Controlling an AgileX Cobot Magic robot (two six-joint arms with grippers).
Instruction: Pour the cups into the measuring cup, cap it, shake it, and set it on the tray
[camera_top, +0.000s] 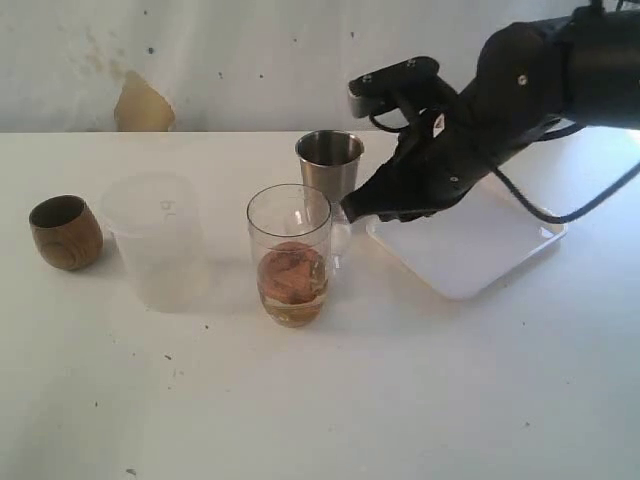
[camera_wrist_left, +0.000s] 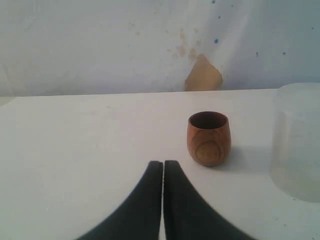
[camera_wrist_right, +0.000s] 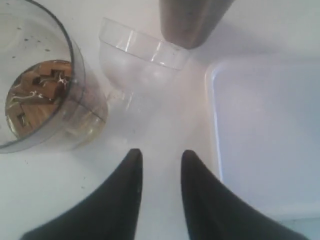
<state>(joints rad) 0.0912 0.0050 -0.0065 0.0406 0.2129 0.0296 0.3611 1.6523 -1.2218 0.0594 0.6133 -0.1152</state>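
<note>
The left gripper (camera_wrist_left: 163, 167) is seen clenched on nothing, the wooden cup (camera_wrist_left: 209, 137) and frosted cup (camera_wrist_left: 297, 142) ahead of its fingers. The right gripper (camera_wrist_right: 161, 157) is held parted, empty; the measuring cup (camera_wrist_right: 87, 112), a clear lid (camera_wrist_right: 142, 55) and the steel tumbler (camera_wrist_right: 192, 20) are ahead, the tray (camera_wrist_right: 265, 125) alongside.

We see a white counter (camera_top: 420, 400) carrying, left to right, a round wooden cup (camera_top: 65, 232), a frosted plastic cup (camera_top: 155, 240), a clear measuring cup (camera_top: 290, 255) with brown contents, a steel tumbler (camera_top: 329, 165) behind it, and a white tray (camera_top: 480, 250). A small clear cap (camera_wrist_right: 142, 55) lies by the tumbler.
</note>
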